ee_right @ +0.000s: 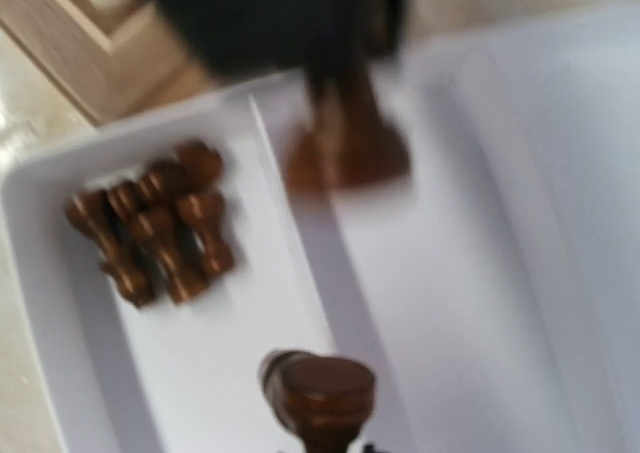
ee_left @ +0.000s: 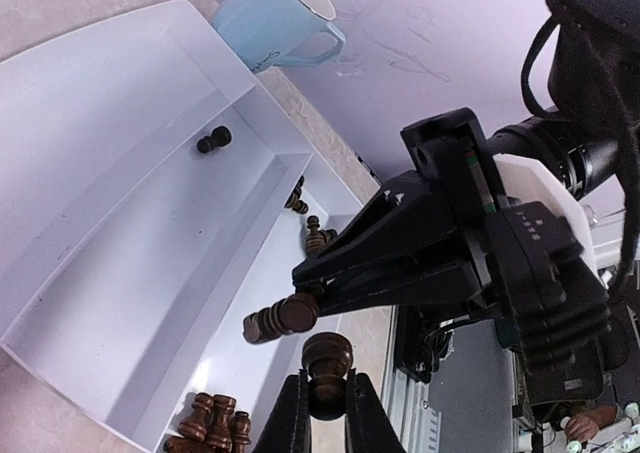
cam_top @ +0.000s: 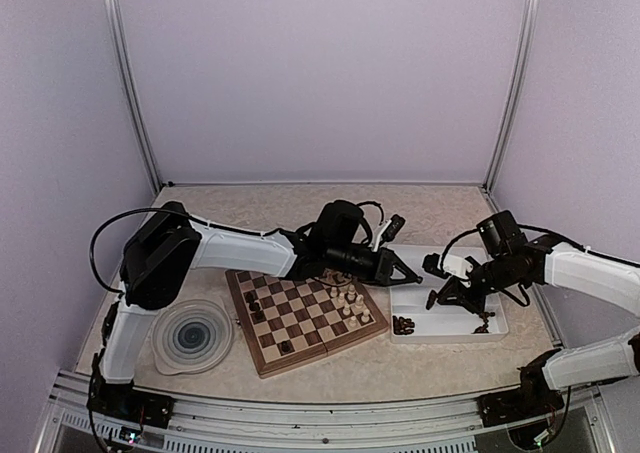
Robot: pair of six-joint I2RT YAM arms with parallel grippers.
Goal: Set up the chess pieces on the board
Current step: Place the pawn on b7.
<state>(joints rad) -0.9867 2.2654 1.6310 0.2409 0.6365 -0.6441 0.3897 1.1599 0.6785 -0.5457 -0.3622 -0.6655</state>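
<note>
The board [cam_top: 300,323] lies left of centre, with a few cream chess pieces [cam_top: 347,298] and dark chess pieces [cam_top: 255,301] on it. Both grippers hang over the white three-compartment tray [cam_top: 455,323]. In the left wrist view my left gripper [ee_left: 326,413] is shut on a dark piece [ee_left: 328,365], held by its neck, base away from the camera. Just beyond it, my right gripper [ee_left: 305,298] is shut on another dark piece [ee_left: 278,319]. The blurred right wrist view shows that piece [ee_right: 320,391] at the bottom edge. A cluster of dark pieces [ee_right: 150,228] lies in the tray's narrow compartment.
A round blue-swirl plate [cam_top: 192,338] sits left of the board. A pale blue cup [ee_left: 275,18] stands past the tray's far end. More loose dark pieces [ee_left: 213,140] lie in the tray's wide compartment. The two grippers are very close together.
</note>
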